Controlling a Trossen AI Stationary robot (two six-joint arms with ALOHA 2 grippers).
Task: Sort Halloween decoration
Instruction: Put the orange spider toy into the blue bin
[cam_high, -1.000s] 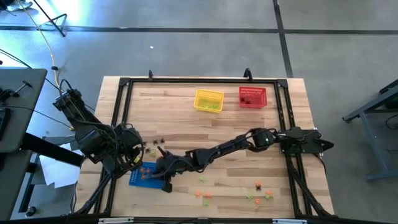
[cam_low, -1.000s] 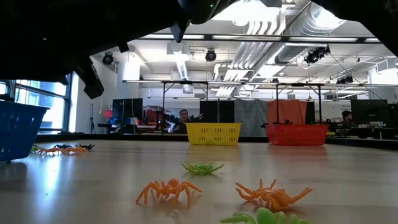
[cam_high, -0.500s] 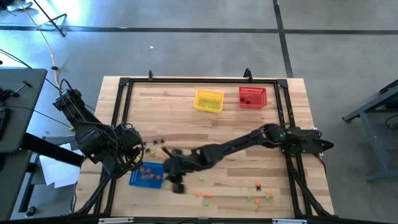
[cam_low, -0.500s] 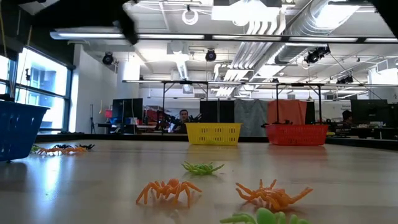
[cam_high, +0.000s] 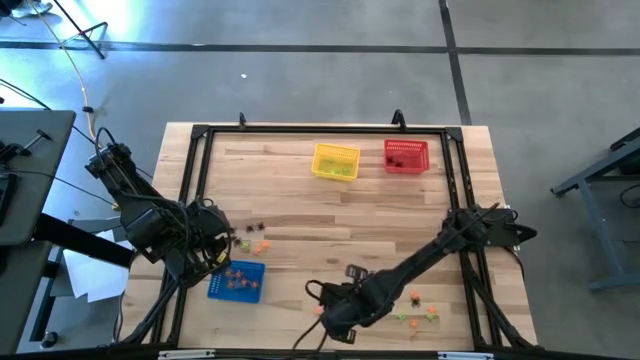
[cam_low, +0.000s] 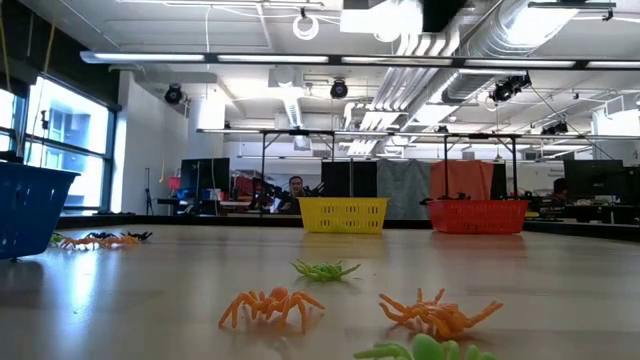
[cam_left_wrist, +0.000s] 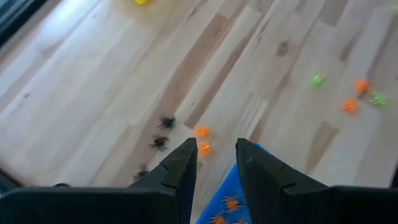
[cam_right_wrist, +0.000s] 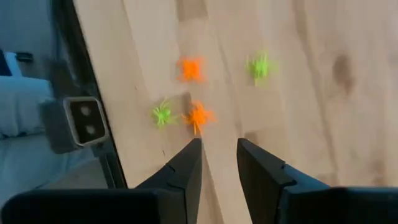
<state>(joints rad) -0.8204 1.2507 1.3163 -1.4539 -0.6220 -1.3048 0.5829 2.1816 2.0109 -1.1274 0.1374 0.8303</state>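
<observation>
The Halloween decoration is a scatter of tiny plastic spiders. Orange and green ones (cam_high: 418, 308) lie near the table's front right. Black and orange ones (cam_high: 255, 238) lie beside the blue basket (cam_high: 237, 281), which has orange spiders inside (cam_left_wrist: 231, 203). My right gripper (cam_high: 330, 318) hangs open near the front edge, pointing down, with an orange spider (cam_right_wrist: 198, 116) and a green one (cam_right_wrist: 162, 114) just ahead of its fingertips. My left gripper (cam_left_wrist: 216, 155) waits open above the blue basket's far edge, holding nothing.
A yellow basket (cam_high: 335, 161) and a red basket (cam_high: 406, 156) stand at the table's far side. A black frame (cam_high: 195, 200) runs around the tabletop. The low camera's grey box (cam_right_wrist: 84, 122) sits on the near edge beside my right gripper. Bare wood lies across the middle.
My right gripper has swung away from the blue basket toward the table's near edge and to the right, rising and tipping to point more steeply down. It now stands over the loose spiders at the front. The spiders on the table have stayed in place.
</observation>
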